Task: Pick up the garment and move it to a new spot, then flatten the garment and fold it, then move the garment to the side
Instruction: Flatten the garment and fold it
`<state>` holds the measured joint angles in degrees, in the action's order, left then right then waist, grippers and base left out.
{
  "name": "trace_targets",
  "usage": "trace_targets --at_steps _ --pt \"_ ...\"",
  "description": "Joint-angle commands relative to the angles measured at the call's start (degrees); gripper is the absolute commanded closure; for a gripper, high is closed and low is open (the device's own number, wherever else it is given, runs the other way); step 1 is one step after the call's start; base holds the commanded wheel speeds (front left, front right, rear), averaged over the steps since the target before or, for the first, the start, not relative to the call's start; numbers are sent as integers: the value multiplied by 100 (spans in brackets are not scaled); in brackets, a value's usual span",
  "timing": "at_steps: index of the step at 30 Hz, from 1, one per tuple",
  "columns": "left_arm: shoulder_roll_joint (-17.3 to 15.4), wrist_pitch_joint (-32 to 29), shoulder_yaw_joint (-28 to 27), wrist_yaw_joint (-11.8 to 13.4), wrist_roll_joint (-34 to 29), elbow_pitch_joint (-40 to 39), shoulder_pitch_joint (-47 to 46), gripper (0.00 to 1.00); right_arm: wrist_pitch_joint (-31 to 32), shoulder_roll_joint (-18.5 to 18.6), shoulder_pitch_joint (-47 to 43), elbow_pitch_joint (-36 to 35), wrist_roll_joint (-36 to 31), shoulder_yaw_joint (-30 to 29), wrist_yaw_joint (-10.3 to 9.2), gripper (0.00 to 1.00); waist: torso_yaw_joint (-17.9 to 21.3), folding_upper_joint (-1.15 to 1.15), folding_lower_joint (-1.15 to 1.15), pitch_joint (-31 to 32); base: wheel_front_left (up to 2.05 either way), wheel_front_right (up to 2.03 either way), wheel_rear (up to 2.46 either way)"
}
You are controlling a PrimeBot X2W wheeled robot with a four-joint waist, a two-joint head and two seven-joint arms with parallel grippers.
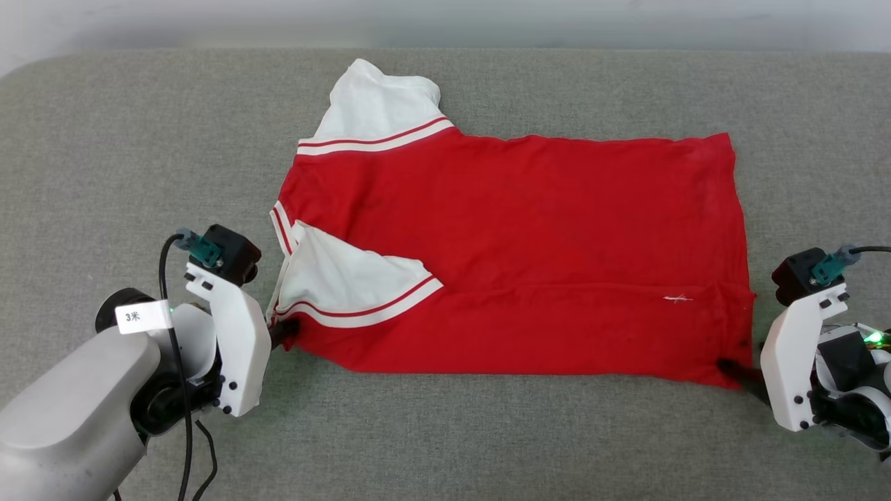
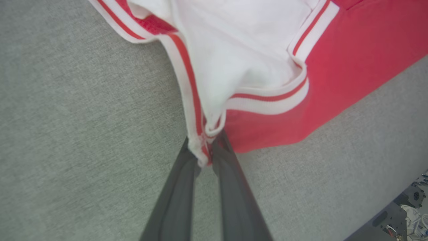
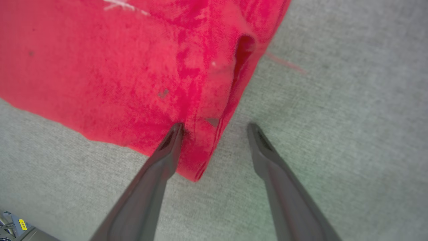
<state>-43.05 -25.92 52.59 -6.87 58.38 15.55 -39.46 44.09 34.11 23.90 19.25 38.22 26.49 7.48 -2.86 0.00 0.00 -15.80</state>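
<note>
We judge garment (image 1: 515, 257) light, floppy, zero stiffness. Left tool (image 2: 204, 152) clamped on striped trim (image 2: 197, 117); right tool (image 3: 215, 129) apart, astride hem corner (image 3: 197, 167). We'd pinch there.

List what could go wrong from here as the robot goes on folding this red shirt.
1. The left gripper is shut on just the striped trim of the garment, at a sleeve corner. A pull may slip off it or drag the sleeve alone.
2. The right gripper is open astride the hem corner, holding nothing. If the left lifts first, the cloth would likely skew across the grey surface.
</note>
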Motion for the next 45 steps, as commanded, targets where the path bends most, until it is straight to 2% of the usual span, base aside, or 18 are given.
trace_targets --at_steps 1,2,3,4,10,16,22,25,29,32,37,41,42,43,45 --pt "-11 43 -18 12 -1 15 -30 100 -29 -329 -285 277 96 300 1 0 12 0 0 -2 0 0 0" --pt "-19 60 -20 15 10 21 1 100 -96 -347 -280 304 131 361 1 0 25 0 0 10 0 0 0" --pt "-36 70 -21 21 26 40 45 100 -242 -351 -243 318 156 374 8 63 45 0 0 30 0 0 0" --pt "-49 85 -19 29 31 53 84 100 -363 -346 -190 331 186 369 8 100 68 0 0 60 0 0 0" --pt "-132 185 -34 86 135 56 328 100 -959 -75 -74 216 360 307 0 100 170 0 0 357 0 0 0" --pt "-374 297 -56 223 238 -251 680 100 -1367 233 -363 -232 585 28 -1 100 207 0 0 675 0 0 0" --pt "-683 389 -69 468 344 -771 1133 100 -1346 530 -1006 -841 696 -370 -1 100 218 0 0 876 0 0 0" --pt "-871 458 -43 692 460 -1093 1526 100 -1219 627 -1529 -1187 661 -694 -3 100 238 0 0 960 0 0 0" --pt "-937 562 -1 873 594 -1274 1929 100 -1002 581 -2037 -1431 615 -1021 -4 100 245 0 0 990 0 0 0" --pt "-869 604 76 942 657 -1250 2136 100 -834 456 -2340 -1488 561 -1160 -4 100 243 0 0 991 0 0 0" --pt "-669 592 204 903 779 -935 2355 100 -646 202 -2608 -1287 418 -1270 -4 100 233 0 0 992 0 0 0" --pt "-510 629 269 815 790 -607 2372 100 -741 19 -2712 -1078 346 -1277 -3 100 198 0 0 1039 0 0 0" --pt "-478 651 266 806 794 -539 2371 55 -801 -33 -2728 -1053 359 -1314 -3 69 191 0 0 1066 0 0 0" --pt "-457 697 257 796 780 -480 2376 0 -871 -75 -2744 -1042 360 -1346 -3 0 188 0 0 1095 0 0 0" --pt "-476 774 229 781 758 -437 2391 0 -1053 -140 -2743 -1087 349 -1429 -3 0 186 0 0 1163 0 0 0"
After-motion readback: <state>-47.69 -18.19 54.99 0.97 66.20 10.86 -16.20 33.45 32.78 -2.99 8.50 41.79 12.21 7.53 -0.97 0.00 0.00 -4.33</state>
